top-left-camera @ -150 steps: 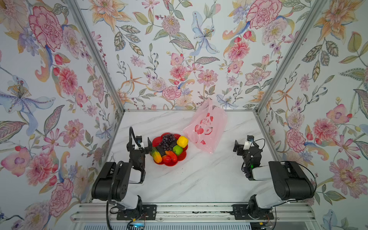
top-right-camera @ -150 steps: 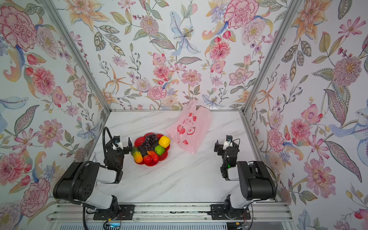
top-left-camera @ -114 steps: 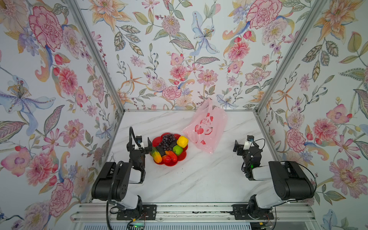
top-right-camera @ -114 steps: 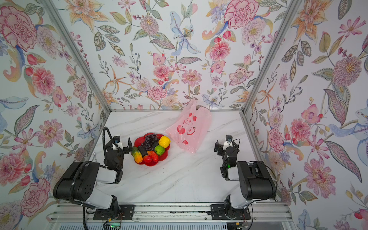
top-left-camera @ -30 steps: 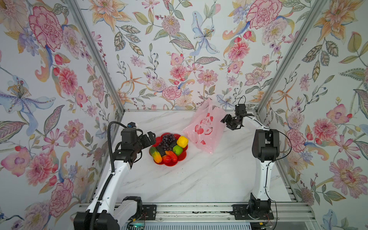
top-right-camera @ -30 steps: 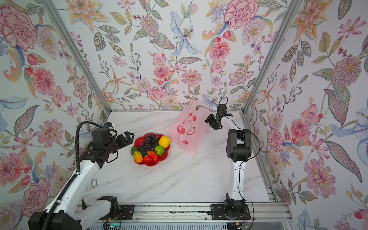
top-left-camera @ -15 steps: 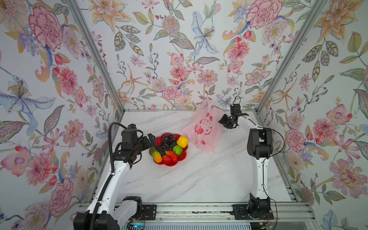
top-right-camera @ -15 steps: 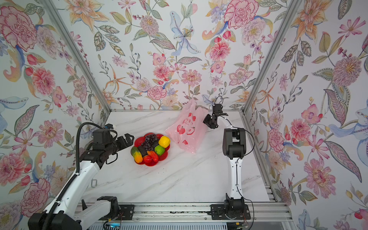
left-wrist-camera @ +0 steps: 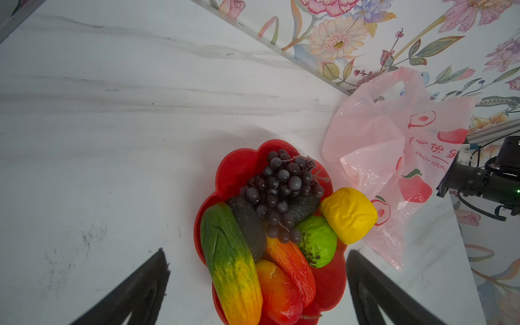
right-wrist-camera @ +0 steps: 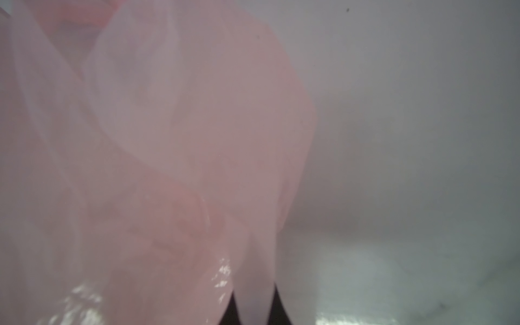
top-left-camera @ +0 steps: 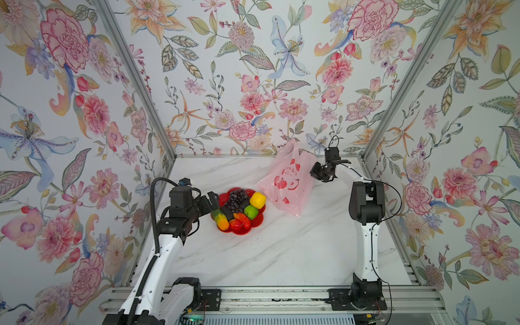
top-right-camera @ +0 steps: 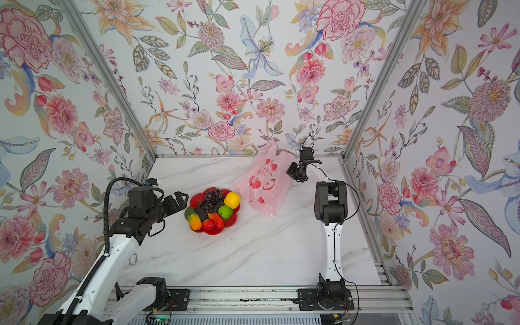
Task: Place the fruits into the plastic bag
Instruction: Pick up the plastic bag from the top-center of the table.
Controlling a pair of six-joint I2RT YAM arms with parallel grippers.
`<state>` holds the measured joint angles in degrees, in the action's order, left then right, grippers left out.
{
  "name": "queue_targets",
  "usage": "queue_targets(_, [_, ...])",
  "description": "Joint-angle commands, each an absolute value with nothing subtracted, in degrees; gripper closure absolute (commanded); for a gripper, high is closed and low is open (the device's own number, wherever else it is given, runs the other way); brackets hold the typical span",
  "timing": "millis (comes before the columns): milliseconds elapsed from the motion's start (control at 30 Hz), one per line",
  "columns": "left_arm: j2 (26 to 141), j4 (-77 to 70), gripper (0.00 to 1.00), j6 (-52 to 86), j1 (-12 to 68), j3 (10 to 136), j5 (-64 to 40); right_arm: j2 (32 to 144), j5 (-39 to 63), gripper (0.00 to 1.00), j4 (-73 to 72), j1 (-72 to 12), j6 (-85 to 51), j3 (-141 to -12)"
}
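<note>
The fruits lie piled on a red flower-shaped plate: a dark purple grape bunch, a yellow ribbed one, a green round one, a green-orange long one, plus orange and red ones. My left gripper stands open just left of the plate, and in the left wrist view its fingers straddle the plate's near end. The pink plastic bag lies at the back right. My right gripper is shut on the bag's right edge, with pink film pinched between its dark tips.
The white marble table is enclosed by floral walls on three sides, and the bag leans against the back wall. A metal rail runs along the front edge, carrying both arm bases.
My right gripper has slid left onto the bag's edge and closed on it. The left gripper has stayed open beside the plate.
</note>
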<state>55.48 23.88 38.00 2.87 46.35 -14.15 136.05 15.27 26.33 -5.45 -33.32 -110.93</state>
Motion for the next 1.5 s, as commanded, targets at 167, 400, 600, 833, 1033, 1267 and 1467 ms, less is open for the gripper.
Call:
queue_targets(167, [54.49,22.82,0.01,38.45,2.3,45.88,-14.05,123.78,10.71,1.0,25.74,-6.37,-27.06,-105.38])
queue_targets(400, [54.52,21.98,0.01,38.57,2.29,46.58,-15.02,114.21,7.15,1.0,21.59,-7.68,-23.22,-99.75])
queue_targets(600, [54.13,21.72,0.01,38.43,2.24,47.67,-15.49,107.71,4.75,1.0,16.02,-10.35,-15.08,-96.27])
queue_targets(833, [53.87,19.54,0.01,40.59,2.2,48.59,-16.76,97.98,1.2,1.0,-2.06,-17.29,7.85,-84.01])
queue_targets(1033, [54.44,16.7,0.01,42.14,2.17,50.1,-18.46,89.51,1.51,1.0,-27.82,-20.58,22.89,-66.98])
queue_targets(1267, [57.89,12.16,0.01,44.4,2.12,55.44,-23.82,84.0,8.13,1.0,-32.23,-20.57,26.55,-62.63])
queue_targets(1467, [63.56,8.64,0.01,47.36,2.3,63.4,-28.75,80.64,12.6,1.0,-30.97,-20.91,27.82,-63.67])
